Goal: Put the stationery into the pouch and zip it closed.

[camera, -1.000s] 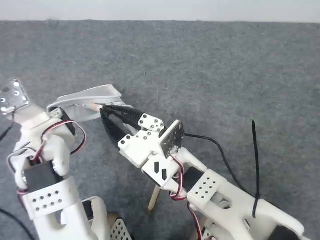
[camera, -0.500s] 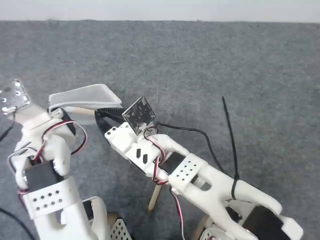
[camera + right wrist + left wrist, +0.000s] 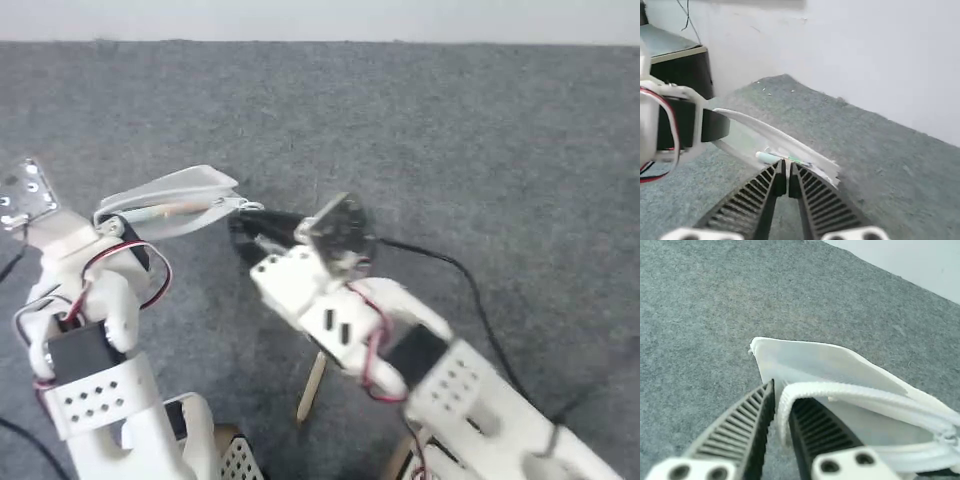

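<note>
The white pouch (image 3: 170, 196) hangs above the grey carpet at the left. My left gripper (image 3: 782, 412) is shut on its zipped rim, near one end of the pouch (image 3: 840, 367). My right gripper (image 3: 252, 228) is at the other end, where the zipper pull (image 3: 246, 207) sticks out. In the right wrist view its fingers (image 3: 760, 192) are pressed together at the tip of the pouch (image 3: 777, 137), so my right gripper (image 3: 787, 172) is shut. A green-and-white pen (image 3: 771, 158) shows through the pouch wall.
A pale wooden stick (image 3: 312, 385) lies on the carpet under the right arm. A black cable (image 3: 470, 290) trails to the right of that arm. A black box (image 3: 677, 65) stands by the white wall beyond the pouch. Open carpet spreads to the far side and right.
My right gripper is shut, as before, and its arm swung to the right. The pouch's end is in about the same place. The left arm stayed still.
</note>
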